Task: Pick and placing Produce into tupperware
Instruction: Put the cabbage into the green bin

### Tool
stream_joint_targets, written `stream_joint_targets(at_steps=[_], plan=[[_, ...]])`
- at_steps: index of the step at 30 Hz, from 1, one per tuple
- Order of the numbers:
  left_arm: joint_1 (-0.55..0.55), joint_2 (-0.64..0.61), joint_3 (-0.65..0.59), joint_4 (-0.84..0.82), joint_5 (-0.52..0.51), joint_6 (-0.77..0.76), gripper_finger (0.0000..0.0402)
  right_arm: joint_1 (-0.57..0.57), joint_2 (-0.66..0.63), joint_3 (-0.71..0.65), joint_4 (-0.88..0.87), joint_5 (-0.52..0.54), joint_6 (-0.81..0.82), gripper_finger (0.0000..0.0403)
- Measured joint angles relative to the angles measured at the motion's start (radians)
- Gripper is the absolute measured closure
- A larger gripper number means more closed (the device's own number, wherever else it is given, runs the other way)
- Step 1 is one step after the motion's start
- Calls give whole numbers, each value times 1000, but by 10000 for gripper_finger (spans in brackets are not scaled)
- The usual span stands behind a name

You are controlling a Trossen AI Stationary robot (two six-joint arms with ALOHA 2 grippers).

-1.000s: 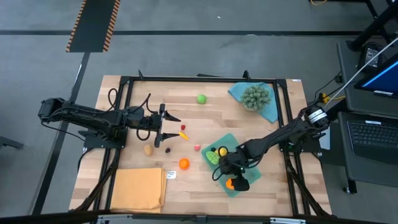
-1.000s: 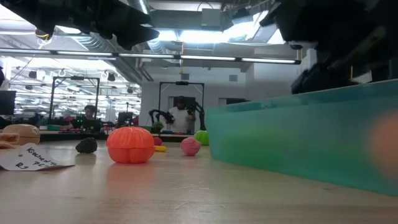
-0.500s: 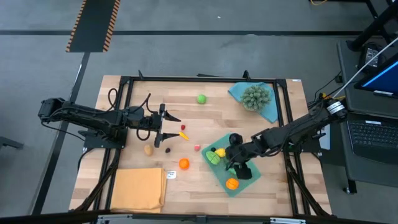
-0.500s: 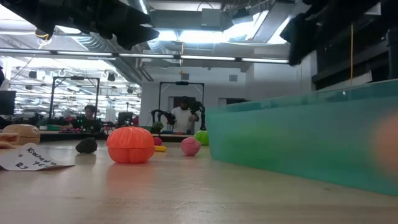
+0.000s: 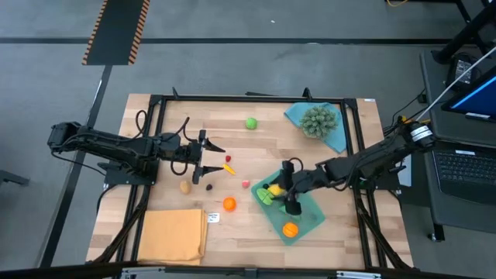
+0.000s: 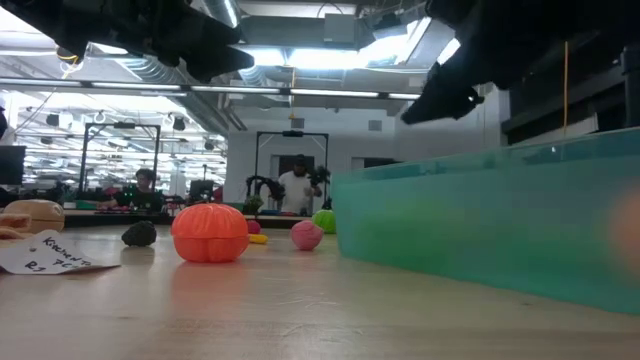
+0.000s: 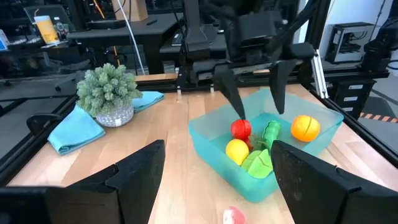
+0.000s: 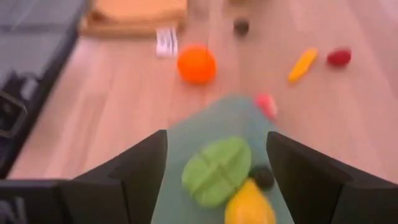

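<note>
Because my overhead camera looks straight down, I see the whole pale wooden table (image 5: 180, 124). The shallow translucent teal-green rectangular plastic container (image 5: 314, 218) lies toward its right front, already holding a green, a yellow and an orange toy piece. My right gripper (image 5: 289, 186) hangs over the container's left half, fingers apart and empty, which I judge suits reaching out for more. My left gripper (image 5: 214, 157) waits mid-table, fingers apart, empty. Loose pieces lie between them: a small orange ribbed ball (image 5: 229, 204), a pink piece (image 5: 246, 184), a red piece (image 5: 229, 159), a yellow-orange sliver (image 5: 229, 167), a dark one (image 5: 208, 186) and a tan one (image 5: 185, 186). A green ball (image 5: 251, 122) sits apart toward the far edge. A flat orange-yellow cloth (image 5: 172, 235) fills the left front corner; a spiky grey-green potted plant (image 5: 319, 120) rests on a blue cloth (image 5: 337, 138) at the far right. Open wood surrounds the loose pieces.

At table height, the container's wall fills the right; the orange ball stands just left of it, well clear.

From the left wrist, the right arm's fingers stand spread above the container, over a red piece (image 7: 241, 129) inside.

From the right wrist, the container's near rim points toward the orange ball, with bare wood between.
</note>
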Motion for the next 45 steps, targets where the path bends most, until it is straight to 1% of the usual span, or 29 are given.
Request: stream_joint_targets(at_steps=[4, 8, 10, 13, 15, 22, 25, 27, 31, 36, 38, 41, 43, 45], plan=[[0, 0, 0, -3, 0, 0, 115, -55, -48, -120, 276, -20, -46, 127], [0, 0, 0, -2, 0, 1, 115, -109, -78, -220, 505, -18, -142, 127], [0, 0, 0, -1, 0, 1, 115, -136, -80, -254, 571, 9, -166, 127], [2, 0, 0, -1, 0, 1, 115, -175, -74, -277, 622, 96, -168, 128], [6, 0, 0, -2, -5, 2, 115, -196, -74, -278, 628, 127, -169, 127], [46, 0, 0, -10, -22, 9, 115, -226, -74, -278, 638, 126, -185, 127], [79, 0, 0, -34, -23, 9, 115, -239, -74, -278, 638, 126, -248, 127], [99, 1, 0, -43, -23, 9, 115, -249, -74, -278, 646, 127, -247, 127], [140, 3, 0, -72, -23, 10, 115, -278, -74, -278, 670, 129, -186, 127], [176, 3, 0, -105, -23, 10, 115, -352, -73, -278, 658, 126, -98, 128], [183, 3, 0, -120, -23, 10, 115, -387, -73, -276, 654, 86, -66, 128], [190, 3, 0, -133, -23, 10, 115, -429, -73, -229, 579, -22, -84, 128], [192, 3, 0, -136, -23, 10, 115, -447, -73, -169, 477, -74, -133, 128], [192, 3, 0, -137, -23, 10, 115, -466, -73, -87, 320, -88, -179, 128]])
